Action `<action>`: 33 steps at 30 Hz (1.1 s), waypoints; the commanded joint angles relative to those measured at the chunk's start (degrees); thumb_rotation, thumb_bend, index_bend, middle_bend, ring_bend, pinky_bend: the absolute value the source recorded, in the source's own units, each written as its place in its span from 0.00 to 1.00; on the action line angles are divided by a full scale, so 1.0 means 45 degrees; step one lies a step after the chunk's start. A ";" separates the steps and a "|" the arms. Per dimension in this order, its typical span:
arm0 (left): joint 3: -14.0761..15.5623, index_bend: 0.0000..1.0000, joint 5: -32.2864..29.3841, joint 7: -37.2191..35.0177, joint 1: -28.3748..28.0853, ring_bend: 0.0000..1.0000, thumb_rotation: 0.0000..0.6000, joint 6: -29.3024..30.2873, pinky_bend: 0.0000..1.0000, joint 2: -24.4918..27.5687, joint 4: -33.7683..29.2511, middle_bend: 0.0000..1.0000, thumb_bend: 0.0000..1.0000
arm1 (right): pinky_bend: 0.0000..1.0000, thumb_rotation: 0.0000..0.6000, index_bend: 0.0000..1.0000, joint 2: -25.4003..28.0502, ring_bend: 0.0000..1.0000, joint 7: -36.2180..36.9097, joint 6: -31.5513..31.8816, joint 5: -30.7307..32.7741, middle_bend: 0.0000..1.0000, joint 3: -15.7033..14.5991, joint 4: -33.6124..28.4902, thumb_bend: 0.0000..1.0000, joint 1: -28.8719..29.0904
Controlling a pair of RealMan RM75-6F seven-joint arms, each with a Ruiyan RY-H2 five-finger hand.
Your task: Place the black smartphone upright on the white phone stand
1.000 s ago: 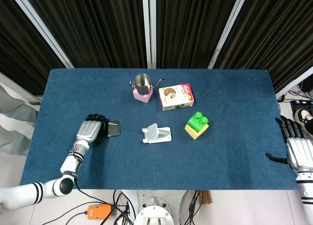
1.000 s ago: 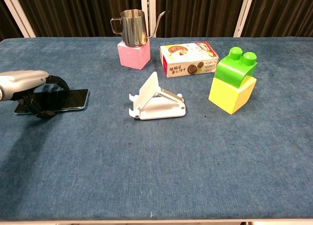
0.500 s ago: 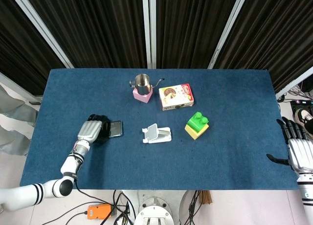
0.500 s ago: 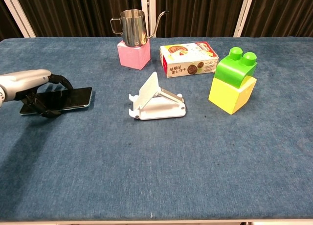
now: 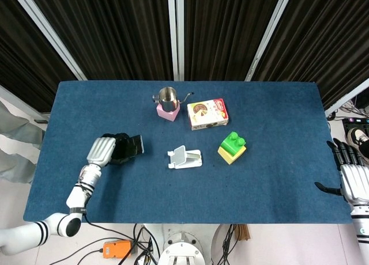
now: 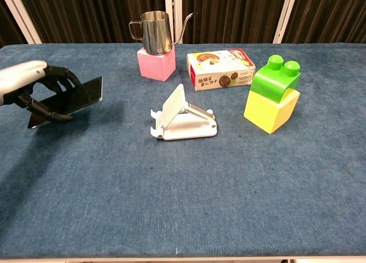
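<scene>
My left hand grips the black smartphone and holds it tilted above the blue table, left of the white phone stand. The stand sits near the table's middle with its sloped back plate up and nothing on it. My right hand hangs off the table's right edge with its fingers spread, holding nothing; the chest view does not show it.
A steel kettle stands on a pink block behind the stand. Right of it lies a snack box. A green brick on a yellow one sits right of the stand.
My left hand has lifted the phone off the table and tipped its far end upward; a second ago it lay flat under the fingers. The right hand has stayed put.
</scene>
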 commanded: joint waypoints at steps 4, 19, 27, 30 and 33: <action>-0.0432 0.41 0.1204 -0.2696 -0.0087 0.38 1.00 0.0344 0.31 -0.0054 -0.0471 0.48 0.15 | 0.11 1.00 0.00 0.0140 0.00 -0.0147 0.0181 -0.0030 0.06 0.0026 -0.0164 0.09 -0.0074; -0.0748 0.41 0.3023 -0.7660 -0.0795 0.36 1.00 0.1010 0.31 -0.2364 0.0390 0.48 0.14 | 0.11 1.00 0.00 0.0342 0.00 -0.0375 0.0478 0.0057 0.06 -0.0051 -0.0493 0.09 -0.0380; -0.1033 0.41 0.3142 -0.8093 -0.0965 0.33 1.00 0.1993 0.31 -0.4247 0.2056 0.46 0.13 | 0.11 1.00 0.00 0.0265 0.00 -0.0304 0.0519 0.0071 0.06 -0.0091 -0.0387 0.09 -0.0474; -0.1051 0.41 0.3171 -0.8037 -0.1008 0.32 1.00 0.2225 0.31 -0.4740 0.2512 0.44 0.13 | 0.11 1.00 0.00 0.0238 0.00 -0.0259 0.0487 0.0092 0.06 -0.0097 -0.0327 0.09 -0.0484; -0.1040 0.41 0.3167 -0.7985 -0.1024 0.32 1.00 0.2380 0.31 -0.5152 0.2885 0.44 0.13 | 0.11 1.00 0.00 0.0213 0.00 -0.0211 0.0488 0.0086 0.06 -0.0098 -0.0268 0.09 -0.0498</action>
